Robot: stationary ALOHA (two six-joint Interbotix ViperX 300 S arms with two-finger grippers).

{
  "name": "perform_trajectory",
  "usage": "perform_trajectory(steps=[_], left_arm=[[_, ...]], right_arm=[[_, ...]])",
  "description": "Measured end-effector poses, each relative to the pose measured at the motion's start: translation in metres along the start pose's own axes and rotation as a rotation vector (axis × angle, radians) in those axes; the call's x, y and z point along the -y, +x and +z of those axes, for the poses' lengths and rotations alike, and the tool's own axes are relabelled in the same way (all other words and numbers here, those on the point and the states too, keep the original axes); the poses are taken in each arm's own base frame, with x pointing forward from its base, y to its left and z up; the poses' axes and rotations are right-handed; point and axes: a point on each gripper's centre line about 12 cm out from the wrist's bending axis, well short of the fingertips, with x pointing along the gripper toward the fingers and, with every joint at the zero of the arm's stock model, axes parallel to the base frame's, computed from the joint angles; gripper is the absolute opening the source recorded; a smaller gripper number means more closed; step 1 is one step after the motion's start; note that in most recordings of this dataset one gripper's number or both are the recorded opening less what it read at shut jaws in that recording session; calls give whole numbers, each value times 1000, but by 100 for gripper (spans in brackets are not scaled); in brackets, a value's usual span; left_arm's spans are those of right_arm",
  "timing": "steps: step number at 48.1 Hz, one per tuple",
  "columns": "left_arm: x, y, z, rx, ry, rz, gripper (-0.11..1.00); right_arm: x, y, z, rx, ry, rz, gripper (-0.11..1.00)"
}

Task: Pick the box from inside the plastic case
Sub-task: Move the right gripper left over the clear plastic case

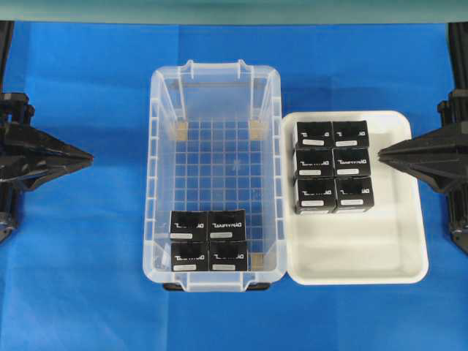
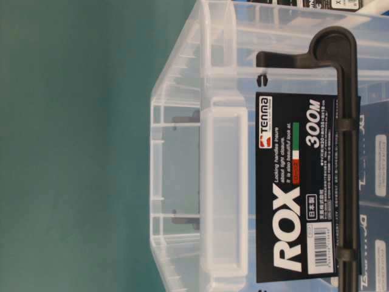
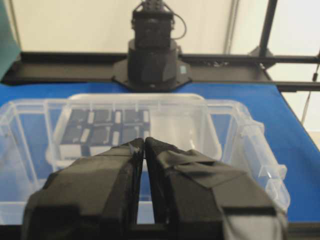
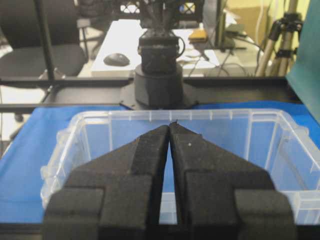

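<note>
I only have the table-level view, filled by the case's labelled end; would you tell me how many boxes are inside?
Observer: Four boxes sit in a two-by-two block at the plastic case's bottom end in the overhead view.
Operator: Where are the rest?
Observer: Six more stand in the white tray right of the case.
Operator: And the grippers?
Observer: The left gripper and right gripper are both shut, outside the case.

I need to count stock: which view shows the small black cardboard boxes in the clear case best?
The overhead view: four black cardboard boxes sit unobstructed in the clear plastic case. The table-level view shows only blurred edges behind the label; the wrist views show none clearly.
</note>
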Motion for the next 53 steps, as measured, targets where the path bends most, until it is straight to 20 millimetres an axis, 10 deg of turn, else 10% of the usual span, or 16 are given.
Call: perform_trajectory(steps=[27,53], left_arm=[[0,3,7,-46,0,-2,-4],[0,1,12,-104,-2,-1,-4]], right_arm=[[-3,35,14,-408,276,-31,3],[-11,154,-10,-1080,247,-53,3]])
